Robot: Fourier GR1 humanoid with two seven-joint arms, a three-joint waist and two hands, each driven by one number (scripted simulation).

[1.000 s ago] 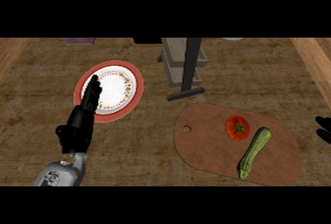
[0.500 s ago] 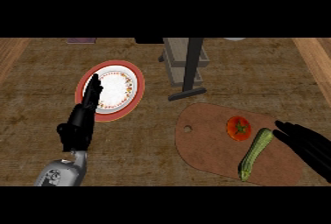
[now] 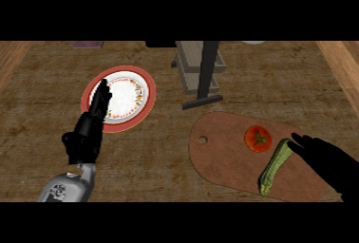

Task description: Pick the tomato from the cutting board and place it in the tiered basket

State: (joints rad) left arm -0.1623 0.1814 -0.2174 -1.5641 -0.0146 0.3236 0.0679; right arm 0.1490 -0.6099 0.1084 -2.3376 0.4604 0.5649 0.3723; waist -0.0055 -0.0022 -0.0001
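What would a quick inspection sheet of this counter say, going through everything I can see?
Surface: brown counter, wooden strips at both sides.
Job's things: tomato on the cutting board; tiered basket at the back, on a dark stand.
Clutter: green cucumber on the board beside the tomato; red-rimmed plate at left.
Hands: left hand open, fingers straight, over the plate; right hand open, over the board's right edge beside the cucumber.
Cables: nothing seen.
Surroundings: a few cut-off objects at the far edge, unclear.
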